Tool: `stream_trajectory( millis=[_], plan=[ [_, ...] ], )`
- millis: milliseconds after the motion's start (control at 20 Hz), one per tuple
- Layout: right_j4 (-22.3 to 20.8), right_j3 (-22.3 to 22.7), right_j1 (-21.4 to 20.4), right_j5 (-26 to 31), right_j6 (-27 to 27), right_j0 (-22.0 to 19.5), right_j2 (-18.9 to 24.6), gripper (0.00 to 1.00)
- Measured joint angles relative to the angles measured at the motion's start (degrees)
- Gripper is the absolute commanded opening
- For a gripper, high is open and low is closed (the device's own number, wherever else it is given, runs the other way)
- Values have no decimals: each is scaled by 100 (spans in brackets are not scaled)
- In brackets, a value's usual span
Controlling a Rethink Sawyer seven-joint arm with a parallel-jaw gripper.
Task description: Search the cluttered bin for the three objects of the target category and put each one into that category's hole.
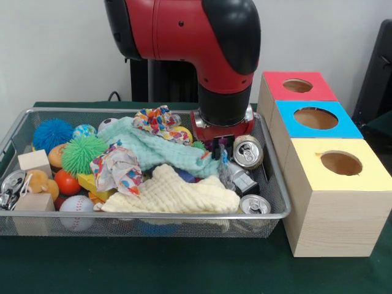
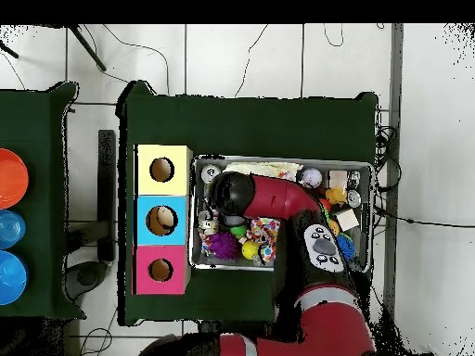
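The silver wire-mesh bin (image 1: 278,215) is full of clutter; in the overhead view (image 2: 373,215) the arm covers its middle. My gripper (image 1: 218,149) is down in the bin's right part, at the right end of a mint cloth (image 1: 160,152), next to a silver can (image 1: 248,151) on its side. A clear-grey item (image 1: 239,177) lies just in front of the gripper; I cannot tell whether it is a bottle. No blue-and-white labelled bottle shows clearly. The blue-top box's hole (image 1: 315,118) is right of the bin and also shows in the overhead view (image 2: 161,220).
A red-top box (image 1: 298,86) and a yellow-top box (image 1: 341,163) flank the blue one. The bin also holds a cream cloth (image 1: 174,195), patterned cloths (image 1: 116,168), spiky balls (image 1: 82,153), wooden blocks (image 1: 33,161) and another can (image 1: 254,204).
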Motion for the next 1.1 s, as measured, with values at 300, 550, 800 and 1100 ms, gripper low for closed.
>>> stream_trajectory(
  millis=[300,550,800,1100],
  plan=[
    [133,-3,0,-1,0,110,-203,0],
    [195,-20,-1,0,1,196,-347,100],
    [246,-113,-5,66,1,314,-551,100],
    [305,-279,-5,484,1,373,-711,100]
  ],
)
